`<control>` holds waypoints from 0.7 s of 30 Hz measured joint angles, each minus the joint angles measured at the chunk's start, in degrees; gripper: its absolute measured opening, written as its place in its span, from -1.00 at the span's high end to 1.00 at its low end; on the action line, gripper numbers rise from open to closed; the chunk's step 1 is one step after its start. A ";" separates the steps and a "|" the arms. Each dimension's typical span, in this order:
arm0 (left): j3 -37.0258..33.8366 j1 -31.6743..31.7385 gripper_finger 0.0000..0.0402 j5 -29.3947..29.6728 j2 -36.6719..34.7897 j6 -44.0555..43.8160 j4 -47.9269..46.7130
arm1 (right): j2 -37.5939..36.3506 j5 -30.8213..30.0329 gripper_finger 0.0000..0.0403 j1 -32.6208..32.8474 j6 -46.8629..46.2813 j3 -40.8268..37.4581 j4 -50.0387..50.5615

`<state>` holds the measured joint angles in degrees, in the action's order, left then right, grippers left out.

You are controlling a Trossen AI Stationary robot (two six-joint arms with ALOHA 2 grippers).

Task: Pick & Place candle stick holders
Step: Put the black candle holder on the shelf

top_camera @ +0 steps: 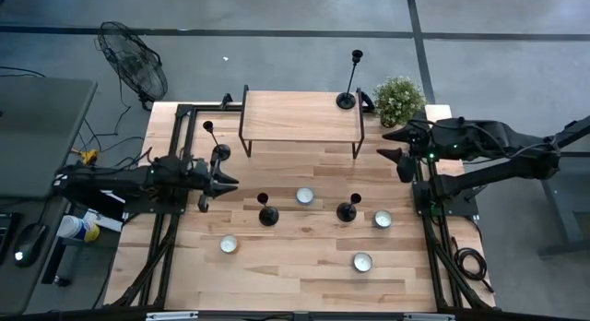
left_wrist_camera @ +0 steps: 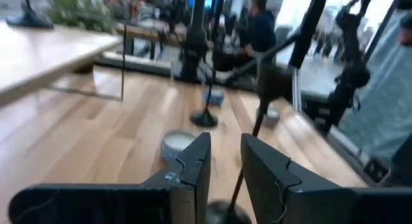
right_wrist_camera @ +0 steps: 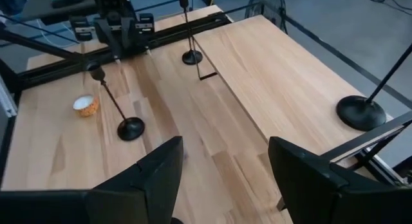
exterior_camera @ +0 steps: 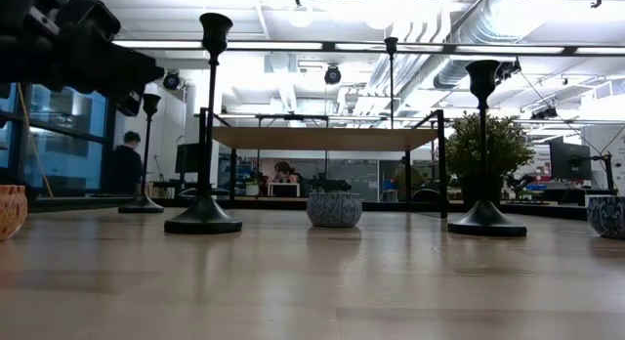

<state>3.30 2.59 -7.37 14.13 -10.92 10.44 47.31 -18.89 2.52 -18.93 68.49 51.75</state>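
Note:
Four black candle stick holders show. One tall holder (top_camera: 347, 100) stands on its disc base at the right end of a raised wooden shelf (top_camera: 295, 118). Another (top_camera: 219, 152) stands on the table just far of my left gripper (top_camera: 230, 182). Two tall ones (top_camera: 268, 215) (top_camera: 348, 211) stand mid-table. My left gripper points level toward the table's right, narrowly open with nothing between its fingers (left_wrist_camera: 193, 166); the nearer mid-table holder (left_wrist_camera: 248, 159) stands just ahead of it. My right gripper (top_camera: 387, 144) hangs open and empty at the right edge, above the table.
Several small patterned bowls lie among the holders. A potted plant (top_camera: 398, 98) stands at the far right beside the shelf. Black frame rails (top_camera: 180, 136) run along the table's left and right sides.

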 joint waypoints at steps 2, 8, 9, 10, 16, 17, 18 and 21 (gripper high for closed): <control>1.18 0.00 0.59 -1.05 2.39 -0.05 0.97 | -0.05 0.46 -0.10 -0.02 -0.36 0.00 0.00; 2.29 0.00 0.58 -0.15 8.55 -2.22 6.95 | -0.05 1.38 -0.10 -0.02 -0.47 0.00 0.00; 2.33 0.00 0.58 0.48 9.56 -3.81 6.93 | -0.03 1.35 -0.10 -0.02 -0.38 0.00 0.00; 2.33 0.00 0.58 0.60 10.55 -5.34 6.39 | -0.03 1.34 -0.10 -0.02 -0.33 0.00 0.01; 2.33 -0.02 0.35 -1.54 16.81 -7.39 7.67 | -0.03 1.64 -0.10 -0.02 -0.32 0.00 0.02; 2.33 -0.02 0.28 -1.54 17.75 -7.35 8.78 | -0.05 1.86 -0.10 -0.02 -0.32 0.00 0.02; 2.33 -0.02 0.21 -1.54 18.64 -6.97 9.90 | -0.05 1.90 -0.10 -0.02 -0.32 0.00 0.02; 2.37 -0.02 0.01 -2.61 21.32 -4.60 14.26 | -0.04 1.92 -0.10 -0.02 -0.32 0.00 0.02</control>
<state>5.66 2.57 -9.97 35.45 -15.52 24.70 47.28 -16.97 2.50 -19.25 68.49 51.77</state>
